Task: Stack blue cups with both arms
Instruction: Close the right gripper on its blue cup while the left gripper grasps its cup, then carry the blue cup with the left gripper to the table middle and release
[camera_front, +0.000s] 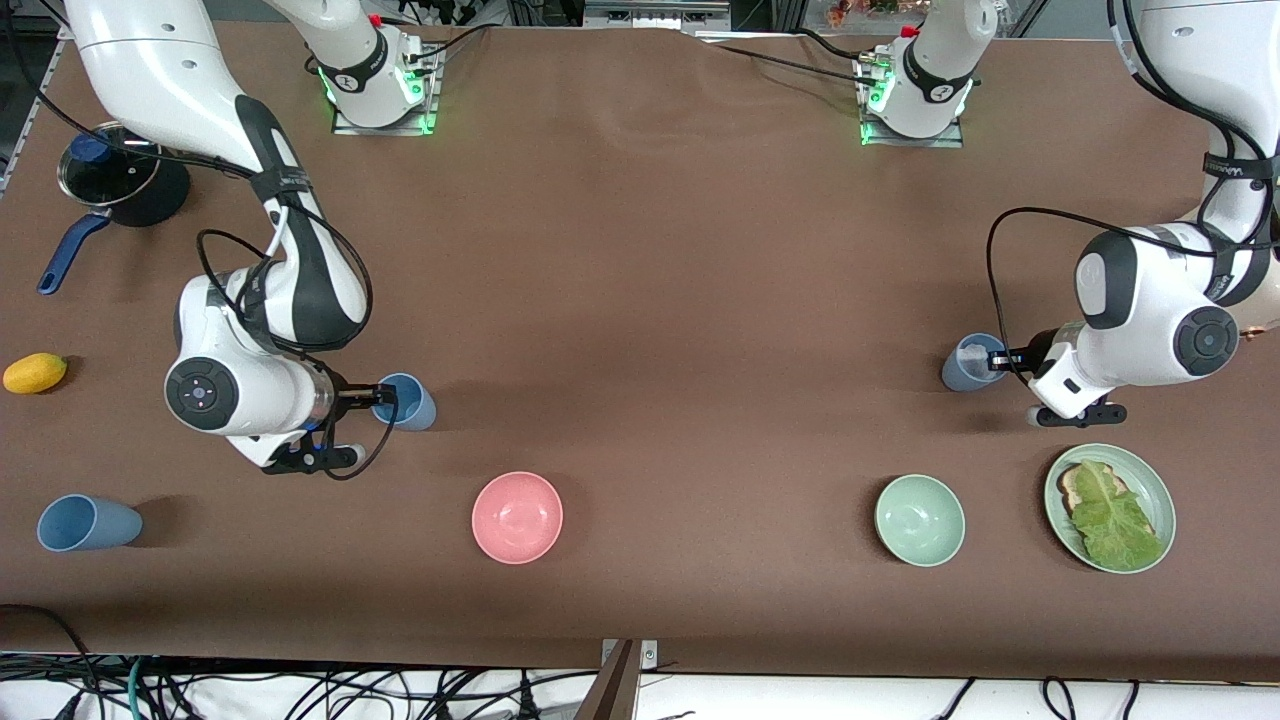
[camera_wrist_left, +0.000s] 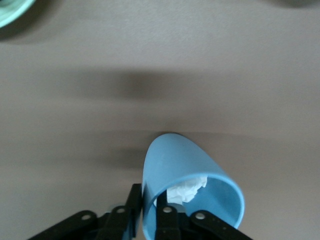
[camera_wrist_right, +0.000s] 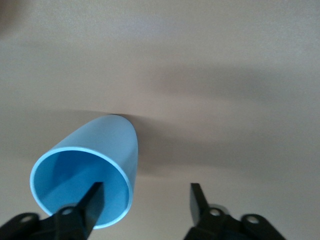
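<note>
Brown table (camera_front: 640, 300): left gripper (camera_wrist_left: 148, 212) clamps the rim of a grey-blue cup (camera_front: 972, 363); right gripper (camera_wrist_right: 145, 202) straddles a blue cup's (camera_front: 405, 401) rim, fingers apart.

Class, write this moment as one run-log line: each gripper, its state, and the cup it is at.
left gripper: shut on grey-blue cup rim | right gripper: open, one finger inside sky blue cup | cups unstacked

No legible text, brand or number anywhere. Only trace: tiny white lettering on black strap (camera_front: 1240, 168) round glossy white left arm (camera_front: 1190, 60), too small to read. Small dark marks on black bands of both arm bases likewise unreadable.
</note>
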